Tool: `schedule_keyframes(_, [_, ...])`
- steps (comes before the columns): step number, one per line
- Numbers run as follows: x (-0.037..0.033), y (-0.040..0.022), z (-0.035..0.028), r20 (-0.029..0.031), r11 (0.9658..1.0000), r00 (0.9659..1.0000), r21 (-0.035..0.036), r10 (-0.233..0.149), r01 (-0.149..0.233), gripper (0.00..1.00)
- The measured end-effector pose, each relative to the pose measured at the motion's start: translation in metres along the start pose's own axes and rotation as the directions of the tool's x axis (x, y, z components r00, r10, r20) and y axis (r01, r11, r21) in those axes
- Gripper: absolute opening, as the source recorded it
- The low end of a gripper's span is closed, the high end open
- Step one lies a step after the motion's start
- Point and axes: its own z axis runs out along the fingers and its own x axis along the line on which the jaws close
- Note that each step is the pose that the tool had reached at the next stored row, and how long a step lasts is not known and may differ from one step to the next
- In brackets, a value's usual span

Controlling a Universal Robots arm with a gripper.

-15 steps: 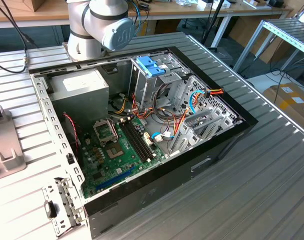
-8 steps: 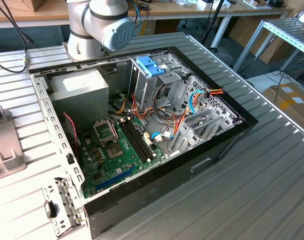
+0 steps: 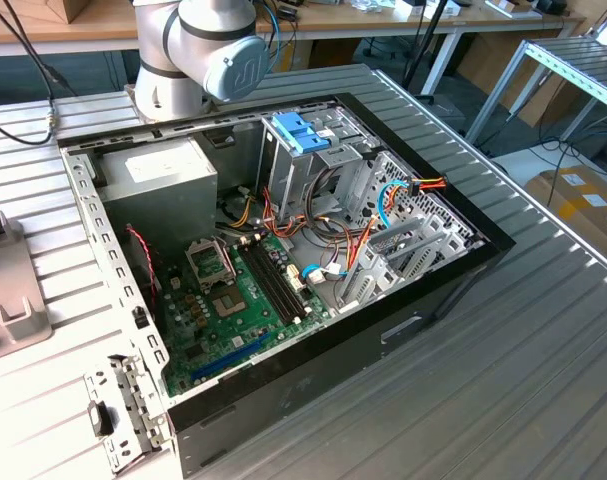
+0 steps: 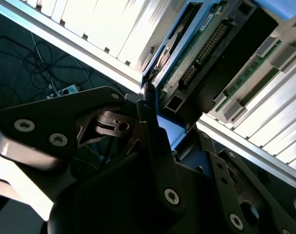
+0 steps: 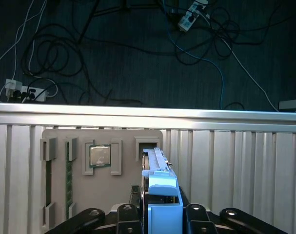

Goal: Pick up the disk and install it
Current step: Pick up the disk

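The disk [image 5: 156, 163] stands on edge in the first wrist view, with a light-blue mounting piece [image 5: 163, 197] on its side. My gripper [image 5: 162, 209] is shut on it, one black finger on each side of the blue piece. In the second wrist view the disk [image 4: 199, 48] shows its green circuit-board face and connectors, and a black finger [image 4: 155, 146] of my gripper [image 4: 172, 126] presses against its blue side. The disk hangs well above a grey holder tray [image 5: 123, 139].
The grey tray carries a processor chip [image 5: 100, 156] and memory sticks [image 5: 68, 170] on the ribbed metal table [image 5: 235, 161]; cables [image 5: 89, 53] lie on the floor beyond. In the exterior view the open computer case [image 3: 453, 265] holds a cage with light-blue handles [image 3: 301, 132], a power supply [image 3: 163, 170] and a motherboard [image 3: 233, 300].
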Motion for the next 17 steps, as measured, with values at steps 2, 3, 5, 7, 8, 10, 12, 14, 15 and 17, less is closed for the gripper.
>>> schedule_keyframes(2, [0.0000, 0.0000, -0.0010, 0.0000, 1.0000, 1.0000, 0.0001, 0.000, 0.000, 0.37])
schedule_keyframes(3, [0.0000, 0.0000, -0.0013, 0.0001, 1.0000, 1.0000, 0.0002, 0.000, 0.000, 0.37])
schedule_keyframes(5, [-0.0001, 0.0001, -0.0029, 0.0002, 1.0000, 1.0000, 0.0000, 0.000, 0.000, 0.37])
schedule_keyframes(7, [-0.0001, 0.0001, -0.0040, 0.0002, 1.0000, 1.0000, 0.0002, 0.000, 0.000, 0.37])
schedule_keyframes(8, [-0.0001, 0.0001, -0.0044, 0.0003, 1.0000, 1.0000, 0.0002, 0.000, 0.000, 0.37])
schedule_keyframes(10, [-0.0001, 0.0001, -0.0052, 0.0002, 1.0000, 1.0000, 0.0001, 0.000, 0.000, 0.37])
schedule_keyframes(12, [-0.0002, 0.0002, -0.0064, 0.0002, 1.0000, 1.0000, 0.0001, 0.000, 0.000, 0.37])
schedule_keyframes(14, [-0.0002, 0.0002, -0.0079, 0.0002, 1.0000, 1.0000, 0.0000, 0.000, 0.000, 0.37])
schedule_keyframes(15, [-0.0003, 0.0002, -0.0086, 0.0002, 1.0000, 1.0000, 0.0000, 0.000, 0.000, 0.37])
schedule_keyframes(17, [-0.0003, 0.0003, -0.0095, 0.0003, 1.0000, 1.0000, 0.0001, 0.000, 0.000, 0.37])
